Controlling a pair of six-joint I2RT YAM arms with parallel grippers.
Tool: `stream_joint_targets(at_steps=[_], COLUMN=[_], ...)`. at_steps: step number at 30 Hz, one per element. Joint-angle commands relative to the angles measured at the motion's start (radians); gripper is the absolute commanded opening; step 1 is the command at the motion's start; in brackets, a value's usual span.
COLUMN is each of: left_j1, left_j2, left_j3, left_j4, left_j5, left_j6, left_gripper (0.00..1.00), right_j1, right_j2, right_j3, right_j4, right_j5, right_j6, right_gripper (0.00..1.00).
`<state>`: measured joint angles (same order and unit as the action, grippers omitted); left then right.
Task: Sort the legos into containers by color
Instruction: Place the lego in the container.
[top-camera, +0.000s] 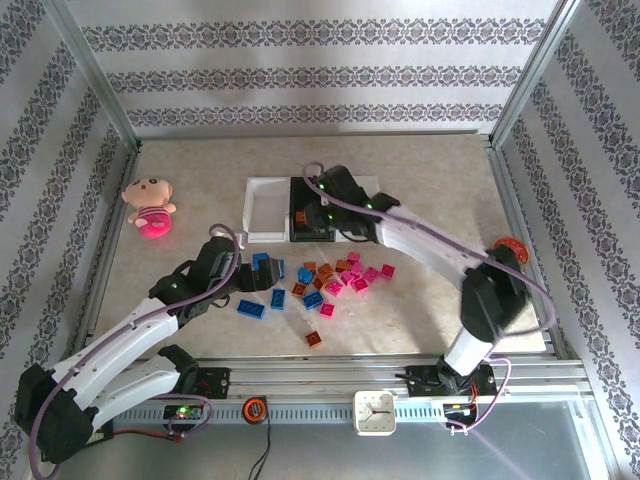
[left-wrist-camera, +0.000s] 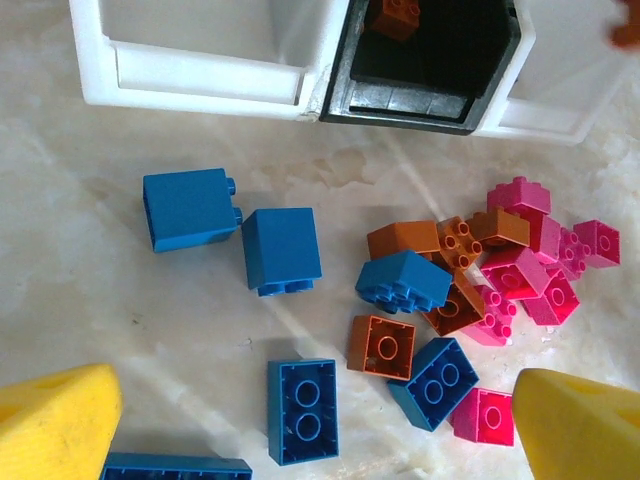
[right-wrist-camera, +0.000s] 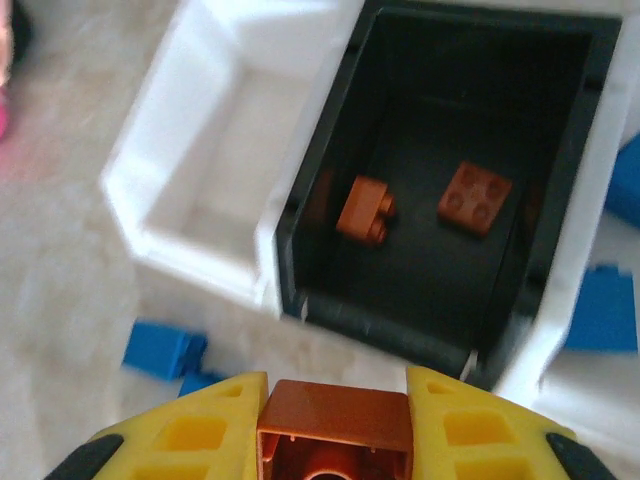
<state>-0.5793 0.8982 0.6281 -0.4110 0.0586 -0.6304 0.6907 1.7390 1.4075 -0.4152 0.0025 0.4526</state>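
Pale wallpaper with bands of dark flowery pattern covers the back and side walls. Silver metal posts stand at the corners. The table top is beige and marbled, brightly and evenly lit, with a metal rail along its near edge.

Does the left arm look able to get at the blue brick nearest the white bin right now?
Probably yes. The left fingers are open, and the blue brick lies just ahead on bare table, clear of the pile. The white bin stands behind it, not in the way.
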Motion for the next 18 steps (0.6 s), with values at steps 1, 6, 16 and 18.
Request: stream_joint_targets(at_steps=[1, 6, 16, 18], left_j1=[-0.017, -0.025, -0.104, -0.177], left_j2=[-0.025, -0.031, 0.04, 0.093], left_j3=[-0.024, -0.033, 0.001, 0.037], left_j4=[-0.018, -0.018, -0.01, -0.023], left_j5=[0.032, 0.047, 0.1, 0.086], left_j6=[-0.014, -0.005, 0.043, 0.061], left_gripper=[1.0, 1.0, 1.0, 1.0], right_j1=[-0.024, -0.043, -0.052, -0.056], right_j2=[0.134, 0.282, 0.248, 0.183], right_j3=[0.119, 0.25, 0.237, 0.167], right_j4=[-0.045, -0.077, -0.062, -0.033], right_j5=[0.035, 0.075, 0.059, 0.054], right_j6=[-0.009, 0.01, 0.051, 0.059], right_gripper=[0.21, 0.24, 0.62, 0.64])
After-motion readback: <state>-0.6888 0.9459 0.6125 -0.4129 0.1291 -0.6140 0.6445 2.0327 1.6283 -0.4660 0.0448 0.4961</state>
